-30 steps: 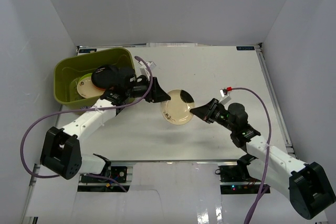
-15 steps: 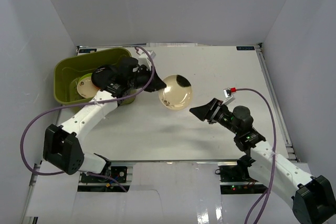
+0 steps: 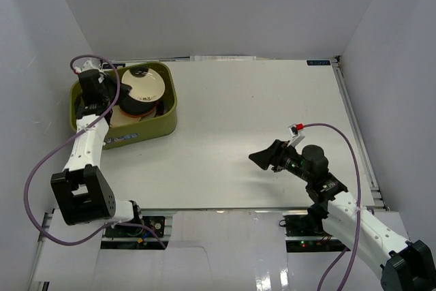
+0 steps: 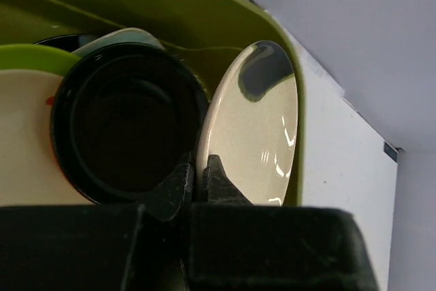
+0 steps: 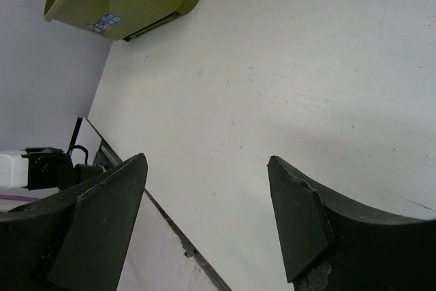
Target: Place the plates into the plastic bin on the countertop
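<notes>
My left gripper (image 4: 201, 170) is shut on the rim of the large glossy cream plate (image 4: 255, 127) with a dark patch at one edge. I hold it tilted inside the olive plastic bin (image 4: 204, 5), next to a black plate (image 4: 129, 120). A lime green plate (image 4: 34, 56) and a cream plate (image 4: 24, 134) lie further left in the bin. From above, the glossy plate (image 3: 145, 85) sits over the bin (image 3: 160, 124) at the countertop's (image 3: 259, 107) far left, and the left gripper (image 3: 117, 97) is at its left edge. My right gripper (image 3: 262, 158) is open over the bare countertop, nothing between its fingers (image 5: 102, 223).
White walls enclose the countertop on three sides. Its metal frame edge (image 5: 177, 243) runs close under the right gripper. The bin's outer wall with a label (image 5: 129, 5) shows far off in the right wrist view. A purple cable (image 3: 41, 168) loops beside the left arm.
The right gripper opened off the glossy plate and drew back. The left gripper shut on the plate and carried it left from the table's middle into the bin.
</notes>
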`<state>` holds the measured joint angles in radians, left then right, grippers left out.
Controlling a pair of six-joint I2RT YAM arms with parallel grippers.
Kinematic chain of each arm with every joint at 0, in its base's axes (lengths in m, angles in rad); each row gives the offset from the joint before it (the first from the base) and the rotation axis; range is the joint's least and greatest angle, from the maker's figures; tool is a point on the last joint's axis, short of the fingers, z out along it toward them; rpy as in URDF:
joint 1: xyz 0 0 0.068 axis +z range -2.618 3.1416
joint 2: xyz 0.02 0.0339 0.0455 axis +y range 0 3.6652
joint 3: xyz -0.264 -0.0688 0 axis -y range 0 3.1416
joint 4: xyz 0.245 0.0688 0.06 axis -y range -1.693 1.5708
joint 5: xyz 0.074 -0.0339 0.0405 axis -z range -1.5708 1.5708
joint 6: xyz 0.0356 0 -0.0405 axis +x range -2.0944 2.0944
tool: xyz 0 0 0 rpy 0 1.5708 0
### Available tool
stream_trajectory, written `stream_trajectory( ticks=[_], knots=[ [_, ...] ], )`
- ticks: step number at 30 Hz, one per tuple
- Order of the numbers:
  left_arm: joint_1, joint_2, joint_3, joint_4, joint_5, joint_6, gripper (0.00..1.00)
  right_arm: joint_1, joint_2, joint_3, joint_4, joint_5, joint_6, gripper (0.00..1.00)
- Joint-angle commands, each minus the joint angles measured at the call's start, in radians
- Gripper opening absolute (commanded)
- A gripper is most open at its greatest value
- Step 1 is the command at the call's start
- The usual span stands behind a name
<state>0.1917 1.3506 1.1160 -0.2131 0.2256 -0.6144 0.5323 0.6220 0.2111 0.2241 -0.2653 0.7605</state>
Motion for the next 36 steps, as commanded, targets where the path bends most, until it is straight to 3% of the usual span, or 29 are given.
stream_trajectory(
  ticks=[1,6,10,12,14,17,18,20,27,30,32,36],
  knots=[
    [0.003,0.024,-0.005,0.011,-0.104,-0.044,0.07,0.006,-0.004,0.004,-0.006,-0.017,-0.064,0.78],
    [0.011,0.01,-0.007,-0.029,-0.196,-0.039,0.25,0.005,-0.007,0.024,-0.042,-0.002,-0.089,0.78],
    [0.011,-0.06,-0.033,-0.023,-0.301,-0.045,0.52,0.005,-0.028,0.046,-0.075,0.008,-0.096,0.78],
    [0.011,-0.088,-0.036,-0.016,-0.318,-0.044,0.83,0.006,-0.047,0.065,-0.117,0.029,-0.105,0.79],
    [0.011,-0.126,-0.027,-0.02,-0.287,-0.041,0.98,0.006,-0.064,0.079,-0.158,0.046,-0.112,0.79],
    [0.009,-0.203,-0.028,-0.003,-0.209,-0.057,0.98,0.006,-0.094,0.115,-0.202,0.095,-0.122,0.9],
    [0.008,-0.224,-0.033,0.003,-0.127,-0.062,0.98,0.006,-0.099,0.128,-0.233,0.128,-0.131,0.98],
    [0.003,-0.299,-0.062,0.017,-0.057,-0.073,0.98,0.006,-0.11,0.169,-0.287,0.168,-0.141,0.9],
    [-0.092,-0.569,-0.241,0.035,0.187,-0.01,0.98,0.006,-0.09,0.353,-0.524,0.406,-0.282,0.9],
    [-0.175,-0.616,-0.295,0.044,0.384,0.056,0.98,0.006,-0.125,0.433,-0.657,0.539,-0.309,0.9],
    [-0.256,-0.631,-0.306,0.044,0.53,0.105,0.98,0.006,-0.166,0.445,-0.648,0.549,-0.341,0.9],
    [-0.325,-0.686,-0.317,-0.003,0.583,0.195,0.98,0.005,-0.33,0.363,-0.513,0.567,-0.371,0.9]
  ],
)
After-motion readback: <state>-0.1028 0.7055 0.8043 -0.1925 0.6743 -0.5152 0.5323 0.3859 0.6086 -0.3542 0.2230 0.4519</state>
